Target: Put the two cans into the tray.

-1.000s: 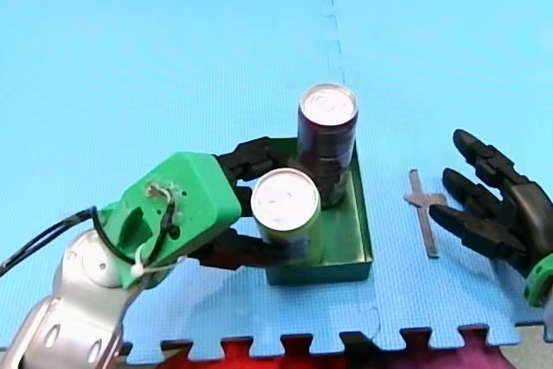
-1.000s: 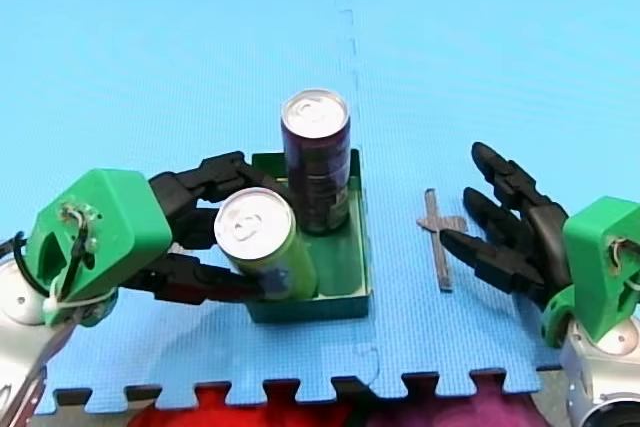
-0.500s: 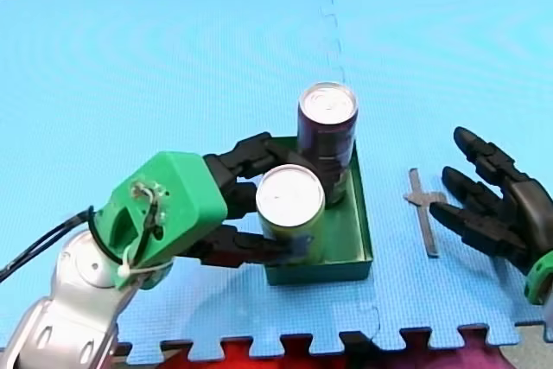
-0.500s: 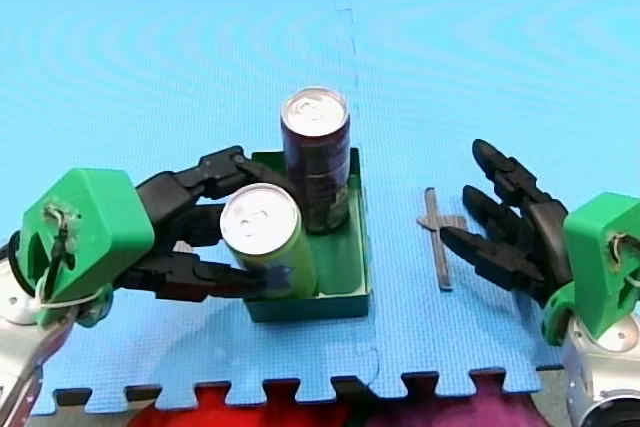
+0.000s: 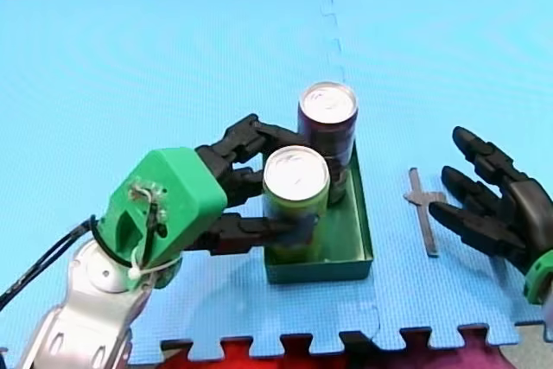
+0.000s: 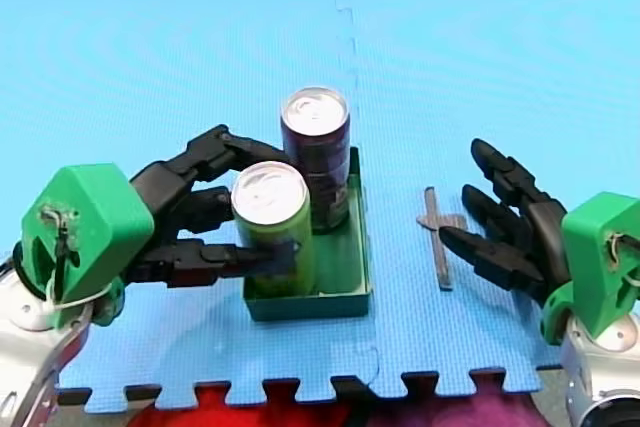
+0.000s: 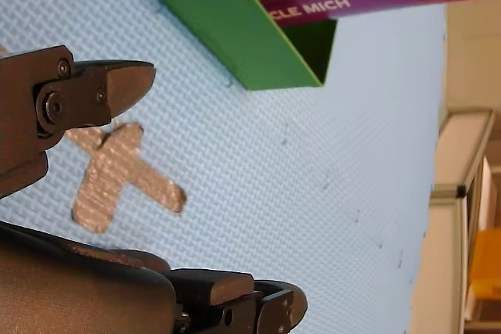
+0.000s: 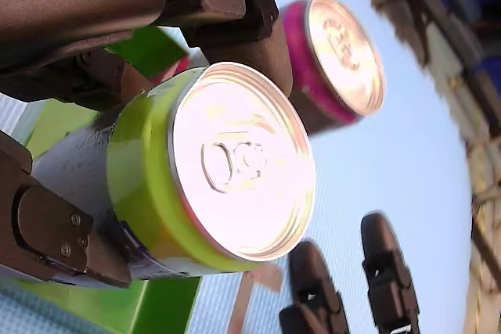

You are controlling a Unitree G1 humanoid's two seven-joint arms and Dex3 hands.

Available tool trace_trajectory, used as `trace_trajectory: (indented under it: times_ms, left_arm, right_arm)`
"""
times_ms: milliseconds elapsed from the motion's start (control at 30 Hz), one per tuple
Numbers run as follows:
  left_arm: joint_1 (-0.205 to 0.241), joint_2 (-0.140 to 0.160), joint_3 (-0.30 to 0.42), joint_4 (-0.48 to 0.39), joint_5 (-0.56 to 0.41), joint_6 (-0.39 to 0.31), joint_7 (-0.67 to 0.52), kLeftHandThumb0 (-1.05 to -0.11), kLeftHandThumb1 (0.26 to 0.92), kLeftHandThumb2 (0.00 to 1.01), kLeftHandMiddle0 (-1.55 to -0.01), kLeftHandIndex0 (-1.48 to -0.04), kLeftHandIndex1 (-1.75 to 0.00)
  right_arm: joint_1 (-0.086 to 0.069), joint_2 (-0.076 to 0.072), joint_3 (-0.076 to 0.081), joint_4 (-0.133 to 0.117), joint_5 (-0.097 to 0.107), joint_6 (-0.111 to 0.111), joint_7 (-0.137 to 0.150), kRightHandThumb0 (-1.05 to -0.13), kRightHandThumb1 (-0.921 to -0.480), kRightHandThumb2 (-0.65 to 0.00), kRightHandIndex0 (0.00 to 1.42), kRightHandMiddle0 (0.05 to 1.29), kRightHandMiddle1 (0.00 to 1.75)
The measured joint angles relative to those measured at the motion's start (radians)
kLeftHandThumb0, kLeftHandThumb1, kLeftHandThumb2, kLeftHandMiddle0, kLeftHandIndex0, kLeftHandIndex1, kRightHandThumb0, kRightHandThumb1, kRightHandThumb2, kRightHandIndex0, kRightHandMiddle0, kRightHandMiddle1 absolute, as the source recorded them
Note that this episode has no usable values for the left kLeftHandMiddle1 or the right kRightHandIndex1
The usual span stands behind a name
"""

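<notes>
Now righted inside the green metal tray (image 6: 310,304), the lime-green can (image 6: 272,237) is clasped by fingers (image 6: 215,259) of the left hand (image 6: 170,217), awaiting release; right hand (image 6: 510,242) near worktop's right edge.

Two cans: one green can (image 5: 296,181) at the tray's near end, grasped by the left robot hand (image 5: 220,196), and one purple can (image 5: 327,127) at its far end. One green tray (image 5: 320,270). One grey cross-shaped strip (image 5: 423,213) right of the tray. Two robot hands; the right robot hand (image 5: 488,209) lies beyond that strip.
</notes>
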Motion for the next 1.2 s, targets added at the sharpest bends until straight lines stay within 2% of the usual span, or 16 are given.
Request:
trace_trajectory:
  times_ms: [67, 200, 333, 667, 800, 900, 1100, 1133, 1200]
  left_arm:
    - [0.001, -0.021, -0.007, 0.017, 0.034, -0.03, 0.055, -0.977, 0.9, 0.02, -0.67, -0.18, 0.0]
    - [-0.002, -0.051, -0.019, 0.069, 0.089, -0.105, 0.137, -0.999, 0.919, 0.02, -0.75, -0.18, 0.0]
    - [-0.007, -0.05, -0.017, 0.092, 0.097, -0.131, 0.139, -1.013, 0.921, 0.03, -0.77, -0.19, 0.0]
    - [-0.007, -0.041, -0.015, 0.09, 0.099, -0.139, 0.119, -1.047, 0.921, 0.06, -0.75, -0.19, 0.0]
    - [-0.007, -0.032, -0.014, 0.088, 0.09, -0.14, 0.087, -1.048, 0.921, 0.07, -0.59, -0.19, 0.0]
    - [-0.01, -0.015, -0.015, 0.076, 0.073, -0.124, 0.039, -1.048, 0.921, 0.08, -0.55, -0.18, 0.0]
    - [-0.007, 0.034, -0.009, 0.001, 0.003, -0.022, -0.092, -1.048, 0.921, 0.07, -0.49, -0.17, 0.0]
    - [-0.007, 0.043, -0.008, -0.011, -0.011, 0.0, -0.114, -0.964, 0.86, 0.04, -0.47, -0.16, 0.0]
    - [-0.007, 0.057, -0.006, -0.032, -0.031, 0.036, -0.147, -0.828, 0.783, 0.02, -0.43, -0.15, 0.0]
  right_arm:
    - [0.0, 0.001, 0.0, 0.0, 0.0, 0.0, 0.0, -1.048, -0.921, -0.137, 0.25, 0.2, 0.0]
    - [0.001, 0.002, 0.001, -0.001, 0.0, 0.0, 0.0, -1.048, -0.921, -0.138, 0.25, 0.2, 0.0]
    - [0.002, 0.002, 0.003, -0.003, -0.001, 0.0, 0.0, -1.048, -0.921, -0.139, 0.25, 0.19, 0.0]
    - [0.004, 0.001, 0.004, -0.004, -0.001, -0.001, 0.001, -1.048, -0.921, -0.142, 0.25, 0.19, 0.0]
    - [0.004, 0.001, 0.003, -0.004, -0.001, -0.001, 0.001, -1.048, -0.921, -0.143, 0.25, 0.19, 0.0]
    - [0.004, 0.001, 0.003, -0.004, -0.001, -0.001, 0.001, -1.048, -0.921, -0.143, 0.25, 0.19, 0.0]
    - [0.003, -0.002, 0.001, 0.001, -0.001, -0.002, 0.001, -1.048, -0.921, -0.142, 0.25, 0.2, 0.0]
    - [0.003, -0.002, 0.0, 0.002, -0.001, -0.002, 0.001, -1.048, -0.921, -0.142, 0.25, 0.2, 0.0]
    - [0.003, -0.002, 0.0, 0.004, 0.0, -0.003, 0.001, -1.048, -0.921, -0.142, 0.25, 0.2, 0.0]
